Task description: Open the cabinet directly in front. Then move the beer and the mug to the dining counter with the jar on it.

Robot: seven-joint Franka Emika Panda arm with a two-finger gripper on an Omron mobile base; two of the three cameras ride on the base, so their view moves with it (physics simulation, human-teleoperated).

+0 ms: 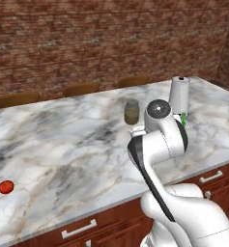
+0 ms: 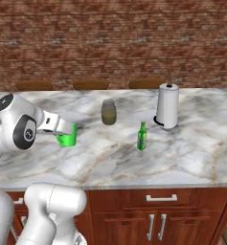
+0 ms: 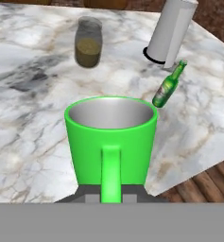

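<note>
Green mug (image 2: 67, 137) in end effector (image 2: 62, 129); hand view shows handle

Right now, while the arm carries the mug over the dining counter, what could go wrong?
The gripper holds the mug above the dining counter; a release from this height could tip it. The beer stands upright near the paper-towel roll; a wide swing might topple it. The jar is also close.

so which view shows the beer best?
Right base view: the beer stands whole and unblocked on the marble. Hand view has it clear but tilted, off to the side. In left base view the arm hides nearly all of it.
</note>
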